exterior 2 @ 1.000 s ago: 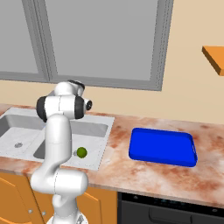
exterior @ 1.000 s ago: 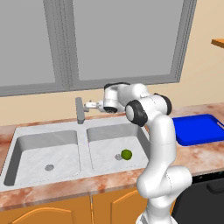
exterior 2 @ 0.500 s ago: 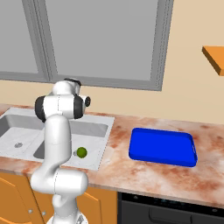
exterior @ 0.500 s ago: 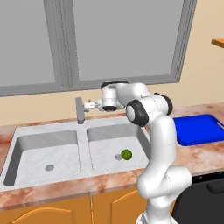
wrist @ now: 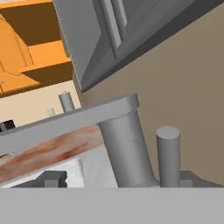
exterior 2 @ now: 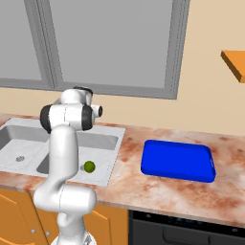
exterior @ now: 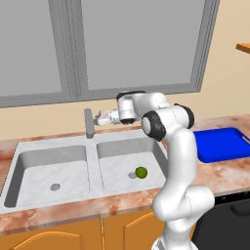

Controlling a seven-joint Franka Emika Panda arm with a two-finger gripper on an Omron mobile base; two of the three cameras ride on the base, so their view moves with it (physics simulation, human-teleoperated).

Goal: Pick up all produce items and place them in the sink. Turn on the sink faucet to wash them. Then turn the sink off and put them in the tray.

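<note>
The tool point(exterior: 101, 117) reaches out level to the left, at the far edge of the sink point(exterior: 29, 156), just right of the faucet point(exterior: 89, 123). From behind, its jaws look parted with nothing between them, though they are small and partly blurred, so I judge this rather than see it plainly. In the hand view the faucet's post point(wrist: 127, 148) and its small upright lever point(wrist: 168, 153) stand close ahead, the spout point(wrist: 65, 120) running off to one side.

The lime point(exterior: 141, 172) lies in the right bowl, beside the drain, so the placing step looks done. No water can be made out at the spout, and I cannot tell whether the lever is on or off. The step in hand is the faucet work: either starting the wash or ending it.

The tray point(exterior: 219, 144) sits bare on the table point(exterior: 229, 171), well to the right of the sink; in the right base view the tray point(exterior 2: 178, 161) lies right of the sink point(exterior 2: 103, 139), with the lime point(exterior 2: 89, 166) low in the near bowl.

If the wash is over, the next move calls for drawing the tool back from the faucet, swinging it down into the right bowl, closing on the lime from above, then carrying it right to the tray. The round lime may roll away from the fingers.
</note>
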